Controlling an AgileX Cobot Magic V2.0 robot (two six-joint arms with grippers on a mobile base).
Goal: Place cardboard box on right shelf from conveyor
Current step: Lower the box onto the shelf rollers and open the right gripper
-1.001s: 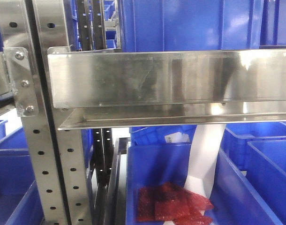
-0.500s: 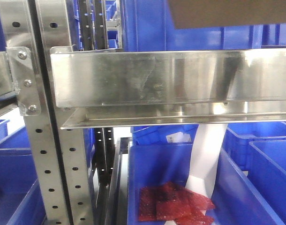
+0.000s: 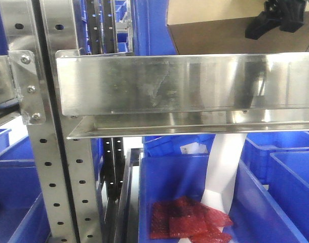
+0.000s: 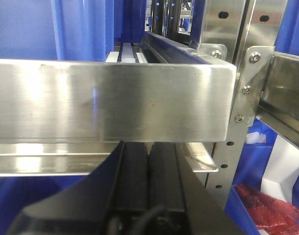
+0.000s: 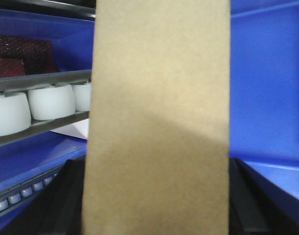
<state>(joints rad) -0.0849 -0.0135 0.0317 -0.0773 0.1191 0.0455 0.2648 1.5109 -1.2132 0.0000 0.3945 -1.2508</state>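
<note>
The tan cardboard box (image 3: 215, 33) hangs at the top right of the front view, just behind the tall lip of the right shelf (image 3: 185, 83). The lip hides the box's lower edge, so I cannot tell whether it rests on the shelf. My right gripper (image 3: 276, 20) is shut on the box from the right side. In the right wrist view the box (image 5: 159, 112) fills the middle between the black jaws of the right gripper (image 5: 157, 205). My left gripper (image 4: 149, 147) is shut on nothing, just below the neighbouring steel shelf (image 4: 115, 100). Part of the conveyor is in view at the left of the right wrist view.
Blue plastic bins (image 3: 205, 25) stand behind the box on the shelf. Below it, a blue bin (image 3: 164, 182) holds red packets (image 3: 187, 220). A perforated steel upright (image 3: 53, 167) with a bolted bracket (image 3: 25, 86) is at the left. White rollers (image 5: 46, 103) run left of the box.
The cardboard box has come down into the front view at the top right, with the right gripper's black fingers on it. One second ago neither showed.
</note>
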